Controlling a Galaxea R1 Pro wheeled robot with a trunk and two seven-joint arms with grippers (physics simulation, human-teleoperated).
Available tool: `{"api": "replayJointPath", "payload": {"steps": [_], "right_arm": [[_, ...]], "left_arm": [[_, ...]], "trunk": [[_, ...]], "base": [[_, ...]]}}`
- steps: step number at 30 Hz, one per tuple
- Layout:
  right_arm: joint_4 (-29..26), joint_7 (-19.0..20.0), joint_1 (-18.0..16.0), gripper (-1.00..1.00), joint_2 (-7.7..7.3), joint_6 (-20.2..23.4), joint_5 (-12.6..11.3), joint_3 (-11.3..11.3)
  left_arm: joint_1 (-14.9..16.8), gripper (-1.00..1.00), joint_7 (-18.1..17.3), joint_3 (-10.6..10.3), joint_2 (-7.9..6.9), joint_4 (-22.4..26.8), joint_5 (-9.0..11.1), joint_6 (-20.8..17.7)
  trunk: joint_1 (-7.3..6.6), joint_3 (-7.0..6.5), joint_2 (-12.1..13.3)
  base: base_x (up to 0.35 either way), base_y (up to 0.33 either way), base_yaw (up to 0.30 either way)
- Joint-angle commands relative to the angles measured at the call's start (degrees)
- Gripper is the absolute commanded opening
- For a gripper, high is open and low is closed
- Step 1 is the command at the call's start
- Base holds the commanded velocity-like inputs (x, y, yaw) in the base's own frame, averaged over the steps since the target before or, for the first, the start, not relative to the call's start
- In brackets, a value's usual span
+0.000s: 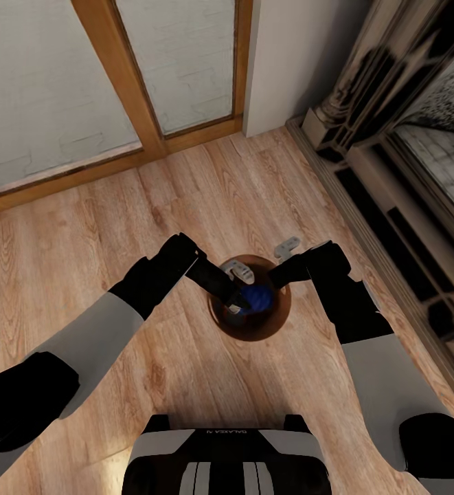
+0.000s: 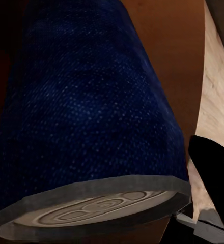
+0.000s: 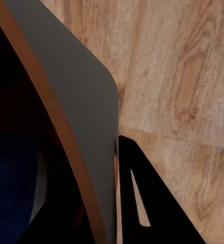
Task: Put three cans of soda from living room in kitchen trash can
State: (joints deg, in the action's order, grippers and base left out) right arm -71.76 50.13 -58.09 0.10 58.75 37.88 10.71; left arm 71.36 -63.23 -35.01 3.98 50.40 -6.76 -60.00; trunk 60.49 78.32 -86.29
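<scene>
Wood flooring [image 1: 151,206] surrounds the trash can [image 1: 281,313]; left gripper [image 1: 237,300] clamps the blue soda can [image 1: 257,299] inside it. Left wrist: blue can [image 2: 91,112] against copper wall. Right wrist: right gripper [image 3: 123,203] pinches the bin's rim [image 3: 66,137].

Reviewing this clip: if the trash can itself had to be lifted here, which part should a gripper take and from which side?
Judging from the pictures, the rim of the trash can, from above: one finger inside, one outside. The wall is thin and the body tapers wider upward, too broad to span. Choose the right-side rim, since the left gripper with the blue soda can occupies the opening.
</scene>
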Motion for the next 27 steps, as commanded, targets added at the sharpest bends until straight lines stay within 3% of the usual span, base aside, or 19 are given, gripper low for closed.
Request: {"api": "replayJointPath", "payload": {"steps": [1,11,15,17,21,22,23,24,25,27], "right_arm": [[-0.2,0.6,0.0,-1.00,-0.01,1.2,-2.7,0.0],[-0.1,0.6,0.0,-1.00,-0.01,1.2,-2.7,0.0],[0.0,0.6,0.0,-1.00,-0.01,1.2,-2.8,0.0],[0.1,0.6,0.0,-1.00,-0.01,1.2,-2.8,0.0],[0.2,0.6,0.0,-1.00,-0.01,1.2,-2.8,-0.1],[0.2,0.6,0.0,-1.00,-0.01,1.2,-2.8,-0.1],[0.2,0.6,0.0,-1.00,-0.01,1.2,-2.8,-0.1],[0.2,0.6,0.0,-1.00,-0.01,1.2,-2.9,-0.2],[0.2,0.6,0.0,-1.00,-0.01,1.2,-2.9,-0.2],[0.3,0.5,0.0,-1.00,-0.10,1.2,-2.9,-0.3]], "left_arm": [[0.0,1.00,0.0,-0.1,-0.07,-2.6,-2.3,0.0],[-0.1,1.00,0.0,0.0,-0.56,-1.7,-2.2,0.0],[-0.1,1.00,-0.4,0.3,-0.81,1.9,-1.8,0.0],[-0.7,1.00,-0.9,0.5,-1.63,5.2,-1.6,0.0],[-2.2,1.00,-3.9,0.9,-6.31,11.0,-1.3,0.0],[-2.6,1.00,-6.2,1.4,-8.72,13.2,-1.3,0.0],[-2.7,1.00,-7.5,1.8,-10.01,14.2,-1.3,0.0],[-3.1,1.00,-13.6,5.5,-15.40,17.9,-1.2,0.0],[-3.2,1.00,-15.2,6.9,-16.85,18.9,-1.2,0.0],[-3.9,1.00,-21.9,13.7,-22.77,22.1,-1.2,0.0]], "trunk": [[0.00,0.00,0.0],[0.00,0.00,0.0],[0.00,0.00,0.0],[0.00,0.00,0.0],[0.00,0.00,0.0],[0.00,0.00,0.0],[0.00,0.00,0.0],[0.00,0.00,0.0],[0.00,0.00,0.0],[0.00,0.00,0.0]], "base": [[0.000,0.000,0.000],[0.000,0.000,0.000],[0.000,0.000,0.000],[0.000,0.000,0.000],[0.000,0.000,0.000],[0.000,0.000,0.000],[0.000,0.000,0.000],[0.000,0.000,0.000],[0.000,0.000,0.000],[0.000,0.000,0.000]]}}
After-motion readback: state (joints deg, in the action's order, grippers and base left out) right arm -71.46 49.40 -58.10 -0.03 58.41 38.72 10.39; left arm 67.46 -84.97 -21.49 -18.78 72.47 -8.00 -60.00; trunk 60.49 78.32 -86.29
